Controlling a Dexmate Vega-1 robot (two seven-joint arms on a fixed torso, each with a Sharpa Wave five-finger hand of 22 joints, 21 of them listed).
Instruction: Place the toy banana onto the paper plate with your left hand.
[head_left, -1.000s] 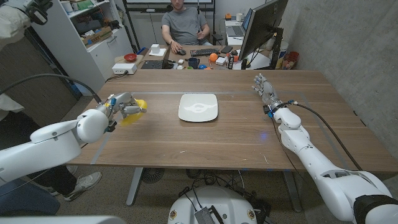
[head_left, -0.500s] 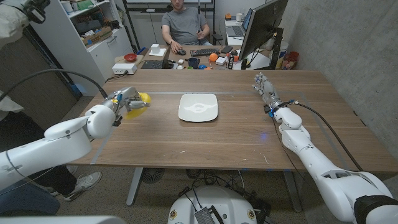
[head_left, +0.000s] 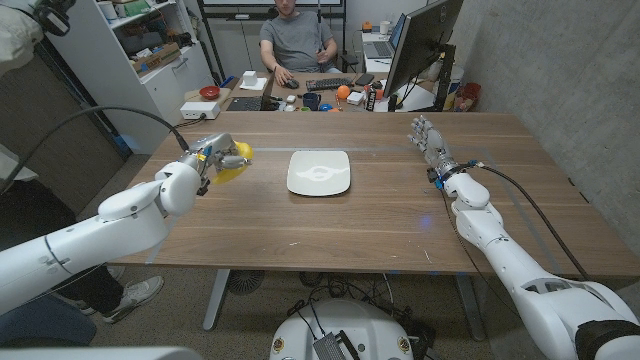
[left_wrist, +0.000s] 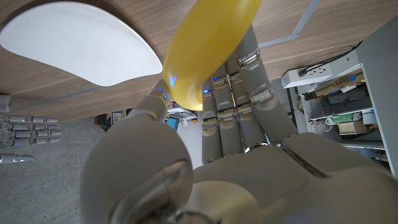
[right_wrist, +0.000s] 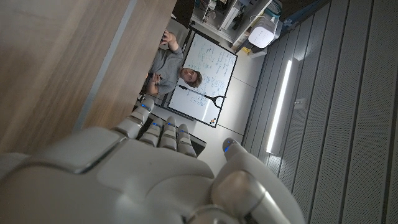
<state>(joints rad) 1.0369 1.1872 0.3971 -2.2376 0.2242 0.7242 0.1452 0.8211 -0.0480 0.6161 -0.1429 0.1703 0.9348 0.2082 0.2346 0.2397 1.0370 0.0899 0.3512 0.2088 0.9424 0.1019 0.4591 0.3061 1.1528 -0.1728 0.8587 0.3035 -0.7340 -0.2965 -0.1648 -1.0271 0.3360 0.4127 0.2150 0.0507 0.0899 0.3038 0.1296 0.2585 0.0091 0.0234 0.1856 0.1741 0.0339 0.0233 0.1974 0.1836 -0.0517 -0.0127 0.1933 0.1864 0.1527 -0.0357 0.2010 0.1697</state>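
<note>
My left hand (head_left: 213, 158) grips the yellow toy banana (head_left: 235, 160) above the table, a short way left of the white paper plate (head_left: 319, 172). In the left wrist view the banana (left_wrist: 208, 46) sticks out between the thumb and the curled fingers (left_wrist: 239, 93), with the plate (left_wrist: 81, 43) just beyond it. My right hand (head_left: 428, 140) stands on its edge at the table's far right with its fingers straight and holds nothing; its palm (right_wrist: 155, 180) fills the right wrist view's lower part.
A person (head_left: 296, 40) sits at a desk behind the table with a keyboard and small items. A monitor (head_left: 420, 40) stands at the back right and shelves (head_left: 150, 50) at the back left. A power strip (head_left: 200, 110) lies near the table's far left corner.
My left hand has carried the banana to the right and a little farther from me, closer to the plate. The right hand has stayed put.
</note>
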